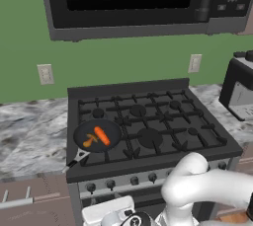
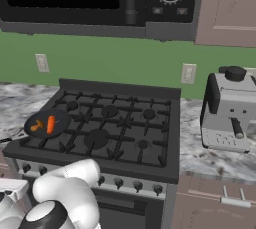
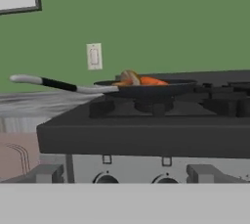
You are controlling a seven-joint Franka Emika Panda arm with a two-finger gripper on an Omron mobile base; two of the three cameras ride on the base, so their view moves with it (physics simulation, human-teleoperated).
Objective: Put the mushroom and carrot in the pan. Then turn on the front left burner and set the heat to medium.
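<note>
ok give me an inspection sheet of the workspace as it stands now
surface: black gas stove set in a marbled grey counter
job's things: carrot and mushroom lie side by side in the pan, which sits on the front left burner; no flame seen
clutter: coffee machine on the counter right of the stove
claw: open, finger tips low in front of the stove knobs, holding nothing
cables: nothing seen
surroundings: green wall, two outlets, microwave overhead

Carrot (image 3: 152,80) and mushroom (image 3: 129,77) lie in pan (image 3: 146,89).
</note>
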